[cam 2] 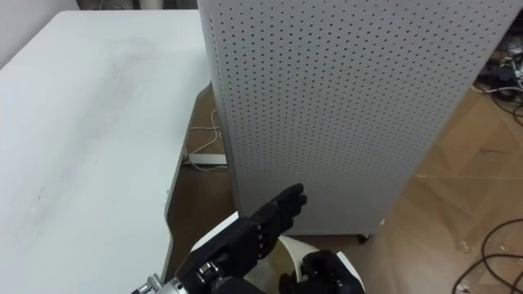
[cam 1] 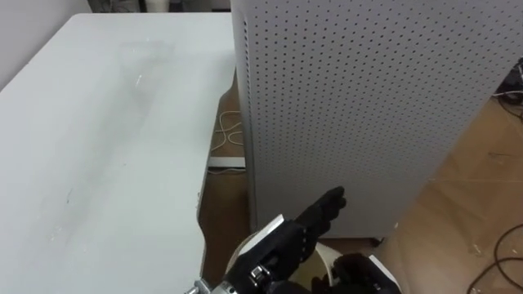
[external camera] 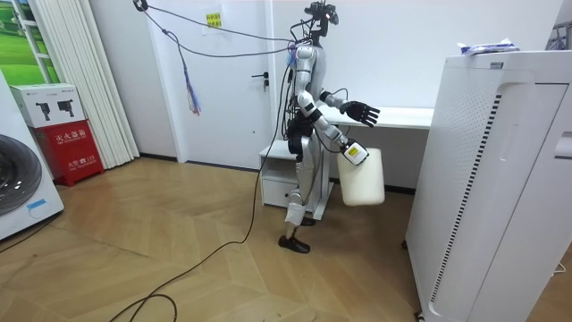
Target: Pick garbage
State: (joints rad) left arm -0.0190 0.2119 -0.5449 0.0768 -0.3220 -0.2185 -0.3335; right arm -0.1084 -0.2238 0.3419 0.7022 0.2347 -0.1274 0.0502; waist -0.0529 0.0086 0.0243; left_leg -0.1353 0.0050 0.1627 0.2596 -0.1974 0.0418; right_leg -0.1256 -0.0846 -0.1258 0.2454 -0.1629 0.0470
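"White-and-blue garbage (external camera: 487, 47), crumpled: where does it lie?"

"On top of the tall perforated cabinet (external camera: 500, 179), flat, its long axis running left to right in the room view. The robot stands with the white table (cam 1: 98, 147) at its left and that cabinet ahead."

"And the hands?"

"Left hand (cam 1: 323, 214) is out in front, fingers straight, holding nothing, near the cabinet's side. The garbage lies ahead of it and higher. Right hand (external camera: 349, 152) hangs lower, clenched on a white bin (external camera: 362, 179). The left, free and further forward, looks the one to reach up."
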